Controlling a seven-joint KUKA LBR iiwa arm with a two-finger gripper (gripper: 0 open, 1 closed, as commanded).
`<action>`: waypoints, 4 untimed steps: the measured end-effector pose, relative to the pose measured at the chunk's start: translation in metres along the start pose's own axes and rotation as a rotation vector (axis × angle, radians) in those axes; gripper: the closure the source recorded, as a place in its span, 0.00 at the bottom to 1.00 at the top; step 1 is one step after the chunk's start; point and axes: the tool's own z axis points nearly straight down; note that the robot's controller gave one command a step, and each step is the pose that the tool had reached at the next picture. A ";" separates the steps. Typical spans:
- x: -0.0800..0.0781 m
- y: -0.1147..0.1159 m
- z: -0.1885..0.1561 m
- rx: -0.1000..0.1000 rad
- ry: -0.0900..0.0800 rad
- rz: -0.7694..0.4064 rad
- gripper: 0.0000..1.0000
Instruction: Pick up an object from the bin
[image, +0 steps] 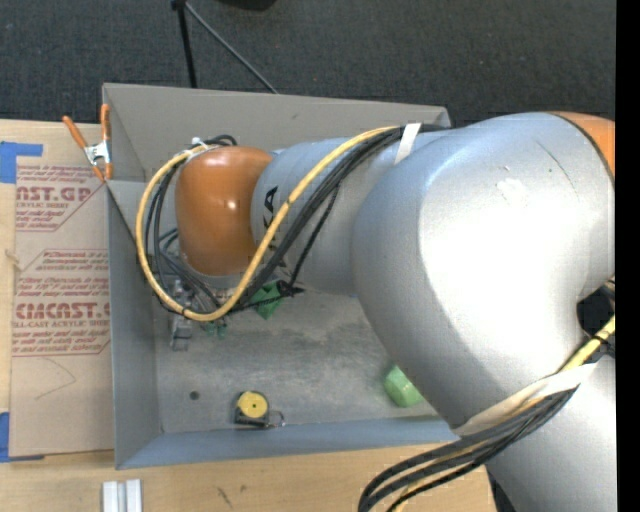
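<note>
apparently the reach into the grey metal bin (135, 400) is in hand: the end effector (183, 320) is set low at the bin's left, near a small dark green plastic piece (266, 301). whether it is open, or anything is held, cannot be told. a confirmed grasp is called for before lifting. a black letter "a" is read on the grey arm (480, 250).

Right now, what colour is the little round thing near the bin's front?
Yellow. The round thing shows best in the camera view.
</note>
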 end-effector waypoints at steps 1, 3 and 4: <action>0.061 -0.023 -0.081 -0.001 -0.002 -0.020 1.00; 0.069 -0.092 -0.016 0.005 0.004 0.156 0.00; 0.085 -0.125 0.012 0.001 0.001 0.010 0.00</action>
